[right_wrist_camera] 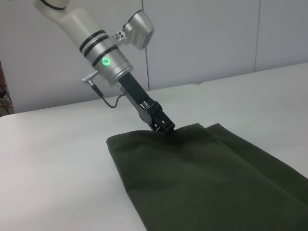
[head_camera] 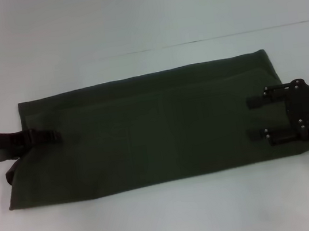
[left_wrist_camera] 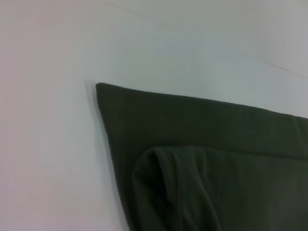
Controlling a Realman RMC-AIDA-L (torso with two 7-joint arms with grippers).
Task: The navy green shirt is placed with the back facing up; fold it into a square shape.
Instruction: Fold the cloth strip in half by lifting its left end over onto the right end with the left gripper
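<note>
Navy green shirt [head_camera: 150, 127] folded lengthwise (plain side up).

White table [head_camera: 139, 13] bare along both long sides of navy green shirt [head_camera: 145, 128]; wide free margins beyond far edge and near edge, grippers and arms at both short ends. Shirt lies as long flat low band across table centre; no upright obstacles on surface. Left gripper [head_camera: 41, 138] occupies shirt's left end, fingertips down on cloth, arm slanting in from outside. Right gripper [head_camera: 254, 118] over right end, two fingers spread apart, gap between them. Middle of shirt unobstructed between grippers, well apart.
</note>
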